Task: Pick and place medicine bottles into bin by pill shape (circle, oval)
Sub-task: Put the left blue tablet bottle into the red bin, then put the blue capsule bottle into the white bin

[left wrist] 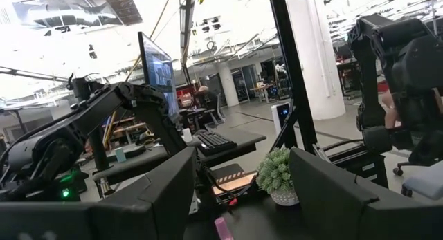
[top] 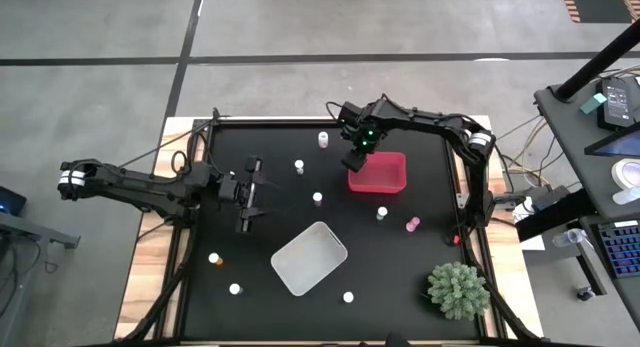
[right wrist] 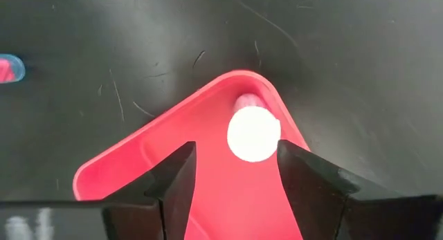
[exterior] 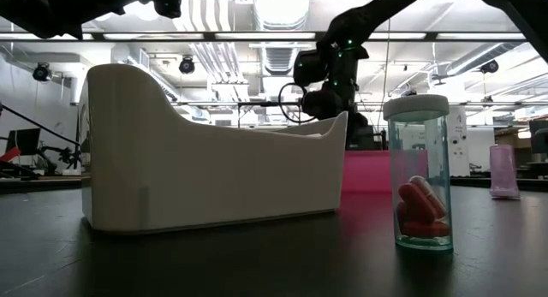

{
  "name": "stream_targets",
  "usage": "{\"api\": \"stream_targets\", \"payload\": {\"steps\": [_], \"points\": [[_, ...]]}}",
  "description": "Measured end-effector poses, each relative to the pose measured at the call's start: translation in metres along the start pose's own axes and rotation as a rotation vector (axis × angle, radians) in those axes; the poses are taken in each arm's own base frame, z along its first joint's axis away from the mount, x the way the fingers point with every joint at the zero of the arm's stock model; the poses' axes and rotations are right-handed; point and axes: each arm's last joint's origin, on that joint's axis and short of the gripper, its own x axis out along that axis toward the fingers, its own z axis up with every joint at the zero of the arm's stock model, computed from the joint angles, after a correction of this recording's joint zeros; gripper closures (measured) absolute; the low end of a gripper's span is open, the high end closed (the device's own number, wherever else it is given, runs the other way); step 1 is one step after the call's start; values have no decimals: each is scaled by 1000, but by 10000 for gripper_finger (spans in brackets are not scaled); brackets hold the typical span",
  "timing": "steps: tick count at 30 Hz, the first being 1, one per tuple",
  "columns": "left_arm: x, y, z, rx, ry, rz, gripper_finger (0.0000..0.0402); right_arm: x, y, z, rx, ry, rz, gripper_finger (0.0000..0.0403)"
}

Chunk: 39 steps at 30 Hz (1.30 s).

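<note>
My right gripper is open over the left corner of the pink tray. In the right wrist view its fingers stand on either side of a white-capped bottle with a pink body, which stands upright in the tray's corner. My left gripper is open and empty above the table, left of centre. Several small white-capped bottles stand on the black table, among them ones at the far side, at the middle and at the near left. A teal bottle holds red oval pills.
A white tray sits near the table's middle front and shows large in the low view. A spiky green plant stands at the near right corner. A pink bottle stands right of centre. Desks and monitors lie beyond the table's right edge.
</note>
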Motion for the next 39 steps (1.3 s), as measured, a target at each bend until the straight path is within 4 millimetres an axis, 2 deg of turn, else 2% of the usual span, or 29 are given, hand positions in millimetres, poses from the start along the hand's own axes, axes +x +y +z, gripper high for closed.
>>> {"api": "stream_targets", "payload": {"steps": [6,16,23,27,33,39], "points": [[0,0,0,0,0,1,185,-11,1,-3,4,-20,-3,211],[0,0,0,0,0,0,185,-49,3,-19,12,-56,-70,211],[0,0,-1,-2,4,0,185,-86,30,-36,-56,-187,-39,211],[0,0,-1,-7,8,9,185,-101,56,-54,-131,-318,-44,214],[0,1,-1,-28,18,53,185,-109,91,-94,-268,-527,8,225],[0,1,-1,-39,18,54,185,-103,103,-137,-388,-702,89,238]]}}
